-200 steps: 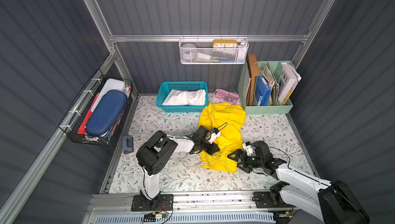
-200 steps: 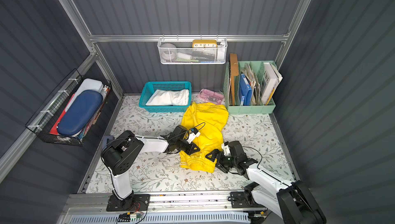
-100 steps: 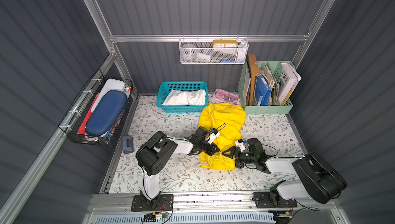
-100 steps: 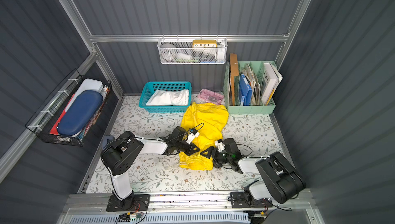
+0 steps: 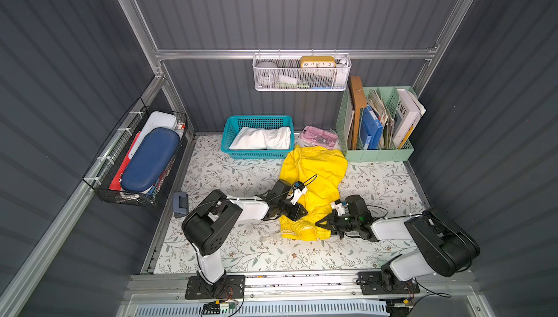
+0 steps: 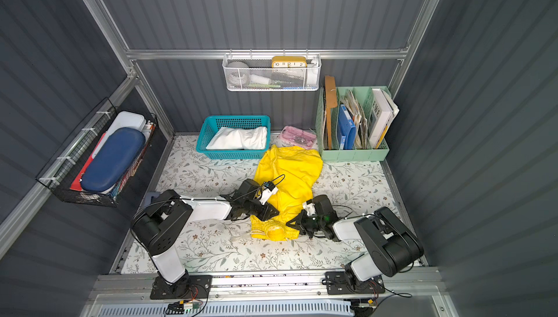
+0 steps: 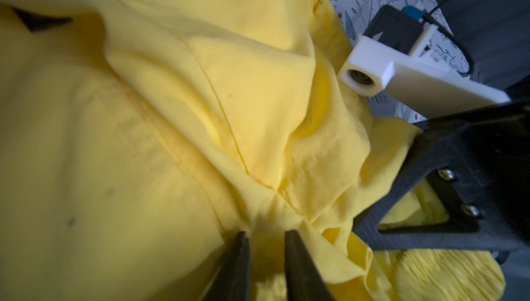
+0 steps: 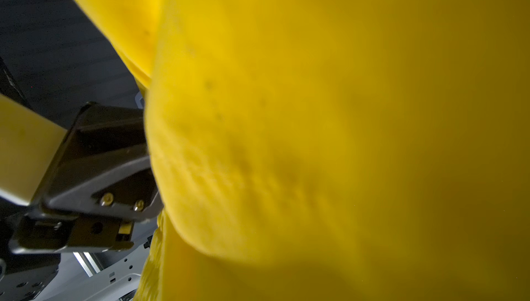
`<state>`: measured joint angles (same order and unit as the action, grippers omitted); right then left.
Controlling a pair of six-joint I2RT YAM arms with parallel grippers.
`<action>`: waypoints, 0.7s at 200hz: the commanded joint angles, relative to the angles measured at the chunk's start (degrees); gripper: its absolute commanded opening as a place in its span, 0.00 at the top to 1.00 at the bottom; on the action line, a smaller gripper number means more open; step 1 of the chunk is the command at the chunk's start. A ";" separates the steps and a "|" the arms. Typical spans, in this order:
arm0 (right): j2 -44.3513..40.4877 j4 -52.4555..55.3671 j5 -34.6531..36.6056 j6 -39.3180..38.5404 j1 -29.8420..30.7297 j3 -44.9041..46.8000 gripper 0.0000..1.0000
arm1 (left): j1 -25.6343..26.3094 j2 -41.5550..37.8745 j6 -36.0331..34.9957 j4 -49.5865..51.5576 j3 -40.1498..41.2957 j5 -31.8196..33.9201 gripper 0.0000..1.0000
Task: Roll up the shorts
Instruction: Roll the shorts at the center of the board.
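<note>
The yellow shorts [image 5: 314, 173] lie on the floral mat in both top views, legs toward the back, and fill both wrist views [image 7: 172, 113] [image 8: 315, 113]. The gathered waistband [image 5: 305, 231] is bunched at the near end, with the whitish drawstring [image 5: 273, 237] trailing left. My left gripper [image 7: 265, 235] sits at the waistband's left side, its jaws a little apart with a cloth fold between them. My right gripper [image 5: 318, 224] is at the waistband's right end, its fingers drawn together on the cloth; cloth hides them in the right wrist view. White shorts [image 5: 262, 138] lie in the teal basket [image 5: 229, 137].
A pink case [image 5: 320, 137] and a green file holder [image 5: 377, 152] stand at the back right, close to the yellow legs. A blue hole punch [image 5: 180, 203] lies at the mat's left edge. Wire baskets hang on the left wall [image 5: 136, 161] and back wall [image 5: 302, 73].
My right arm swung left to the waistband and its jaws closed from wide open onto the cloth. My left jaws have parted slightly. The waistband is more bunched.
</note>
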<state>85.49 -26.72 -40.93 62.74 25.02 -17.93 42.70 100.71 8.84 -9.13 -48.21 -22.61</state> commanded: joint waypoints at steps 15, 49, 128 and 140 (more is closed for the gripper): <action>-2.08 5.88 -0.56 -0.89 -0.61 -4.91 1.00 | -0.42 -11.24 -9.98 1.62 -4.17 2.79 0.08; -3.67 11.00 -2.51 -2.16 -3.76 -7.66 1.00 | 1.00 -14.87 -19.63 2.27 -8.05 3.85 0.00; -1.97 10.99 -9.30 -2.22 -9.28 -10.05 1.00 | 14.82 -15.12 -39.10 -7.28 1.44 18.10 0.00; -1.20 9.25 -10.03 -1.48 -9.50 -9.92 1.00 | 17.53 -13.34 -41.25 -8.59 1.37 21.62 0.00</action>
<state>82.91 -14.98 -48.31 61.08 16.16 -26.68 56.38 85.17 -24.56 -13.28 -47.05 -9.08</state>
